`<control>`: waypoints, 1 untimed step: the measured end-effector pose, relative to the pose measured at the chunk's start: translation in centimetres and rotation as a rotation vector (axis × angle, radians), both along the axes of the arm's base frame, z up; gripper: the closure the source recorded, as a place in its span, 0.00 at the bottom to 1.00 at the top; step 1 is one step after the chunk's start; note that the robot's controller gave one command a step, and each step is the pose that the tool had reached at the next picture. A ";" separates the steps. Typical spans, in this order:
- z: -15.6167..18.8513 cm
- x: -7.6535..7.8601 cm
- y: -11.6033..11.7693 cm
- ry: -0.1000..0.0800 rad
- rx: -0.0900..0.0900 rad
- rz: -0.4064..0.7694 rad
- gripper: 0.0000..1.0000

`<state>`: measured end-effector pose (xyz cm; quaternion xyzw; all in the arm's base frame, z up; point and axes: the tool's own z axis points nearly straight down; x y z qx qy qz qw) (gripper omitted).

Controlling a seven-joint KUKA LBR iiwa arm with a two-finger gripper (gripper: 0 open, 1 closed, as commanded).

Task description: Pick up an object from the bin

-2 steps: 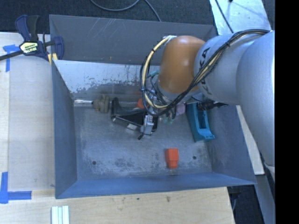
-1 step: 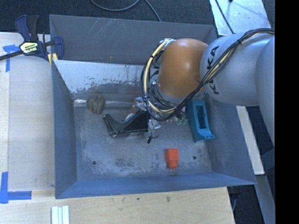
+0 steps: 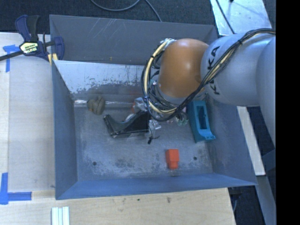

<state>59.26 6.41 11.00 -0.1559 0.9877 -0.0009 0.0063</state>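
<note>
My gripper (image 3: 153,129) hangs low near the middle of the bin, just under the arm's orange cover. It is right at the right-hand end of a black angular plastic piece (image 3: 125,125) that lies flat on the bin floor. Whether it touches that piece I cannot tell. A blue rectangular frame-like block (image 3: 201,122) lies close to the right of the gripper. A small orange block (image 3: 172,158) lies in front of the gripper, nearer the front wall.
A grey-brown lump (image 3: 97,105) lies at the back left of the floor, beside a clear rod-like thing (image 3: 119,104) running along the back wall. The arm and its cables cover the back right of the bin.
</note>
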 end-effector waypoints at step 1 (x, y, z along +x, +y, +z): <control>-1.2 0.3 1.2 -0.005 -0.007 0.213 1.00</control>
